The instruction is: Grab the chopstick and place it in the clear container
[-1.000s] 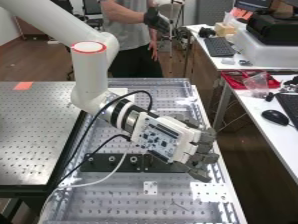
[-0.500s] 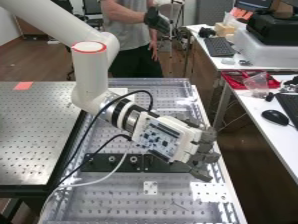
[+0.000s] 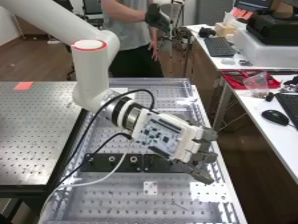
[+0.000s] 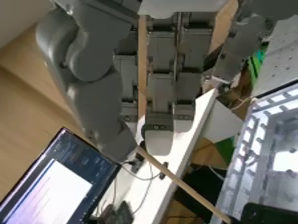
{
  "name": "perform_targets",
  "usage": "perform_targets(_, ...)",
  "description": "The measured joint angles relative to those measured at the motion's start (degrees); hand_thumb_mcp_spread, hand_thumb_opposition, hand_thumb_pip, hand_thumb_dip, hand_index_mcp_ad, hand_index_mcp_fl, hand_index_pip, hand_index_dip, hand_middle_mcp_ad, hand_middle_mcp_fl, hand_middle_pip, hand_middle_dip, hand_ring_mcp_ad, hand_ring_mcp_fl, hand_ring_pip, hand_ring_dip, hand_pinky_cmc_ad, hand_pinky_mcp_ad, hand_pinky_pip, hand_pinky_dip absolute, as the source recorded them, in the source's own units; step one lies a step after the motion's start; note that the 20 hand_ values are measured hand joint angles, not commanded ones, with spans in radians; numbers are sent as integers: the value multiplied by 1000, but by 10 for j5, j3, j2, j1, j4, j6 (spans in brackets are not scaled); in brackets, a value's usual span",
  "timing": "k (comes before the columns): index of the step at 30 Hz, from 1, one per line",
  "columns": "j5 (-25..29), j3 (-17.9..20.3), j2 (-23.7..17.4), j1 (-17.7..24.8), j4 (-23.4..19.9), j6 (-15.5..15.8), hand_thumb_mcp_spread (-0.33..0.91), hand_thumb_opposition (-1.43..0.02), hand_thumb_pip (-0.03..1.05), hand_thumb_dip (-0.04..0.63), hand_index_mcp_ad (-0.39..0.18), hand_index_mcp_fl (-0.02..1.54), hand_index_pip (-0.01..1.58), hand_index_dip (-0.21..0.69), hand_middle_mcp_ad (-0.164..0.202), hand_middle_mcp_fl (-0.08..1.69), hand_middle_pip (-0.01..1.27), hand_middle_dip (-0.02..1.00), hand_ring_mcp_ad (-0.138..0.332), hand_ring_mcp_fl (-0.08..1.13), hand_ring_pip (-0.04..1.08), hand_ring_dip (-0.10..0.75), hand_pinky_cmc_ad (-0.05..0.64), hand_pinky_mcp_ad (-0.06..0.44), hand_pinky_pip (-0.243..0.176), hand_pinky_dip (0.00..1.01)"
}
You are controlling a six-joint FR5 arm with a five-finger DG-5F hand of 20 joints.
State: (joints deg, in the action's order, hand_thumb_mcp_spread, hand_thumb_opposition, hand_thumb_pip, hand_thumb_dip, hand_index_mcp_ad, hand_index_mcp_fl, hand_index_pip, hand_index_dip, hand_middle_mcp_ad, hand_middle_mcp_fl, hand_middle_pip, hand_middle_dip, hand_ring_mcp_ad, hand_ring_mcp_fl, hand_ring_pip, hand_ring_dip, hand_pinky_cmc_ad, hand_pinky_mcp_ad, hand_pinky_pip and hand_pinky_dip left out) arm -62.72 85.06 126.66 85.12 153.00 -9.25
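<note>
Clear container, broad and low, with a ribbed rim, lying along the bench; small pale perforated plate, within the container's outline; dark bar with round fittings, set crosswise farther along.

Robot hand, one, dark grey, above the container, at the side towards the white desk; condition: grasping the chopstick, which is pinched at the tip of the thumb against the fingers; chopstick slim, wooden, slanting out from the pinch, its other end near a black object; contact between chopstick and container cannot be told.

White arm, one, bent, with black cables looped beside its wrist; white desk, alongside the bench, bearing a black mouse; red tray, beyond the mouse, a clear bag partly over it; dark keyboard, farther off.
</note>
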Motion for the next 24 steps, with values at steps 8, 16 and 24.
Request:
perform_targets(8,-1,-11,-5,0,-11,31,656,-958,515,267,-101,702,1229,-42,42,1016,627,660,10,836,106,559,393,250,94,190)
perform_targets(16,-20,-32,-12,-5,9,52,654,-974,515,267,-101,752,1189,-66,45,1051,593,660,5,883,87,559,393,265,96,190)
perform_targets(24,-40,-58,-24,-12,54,68,710,-993,518,267,-110,784,1183,-63,44,1052,581,667,5,901,87,559,393,265,98,190)
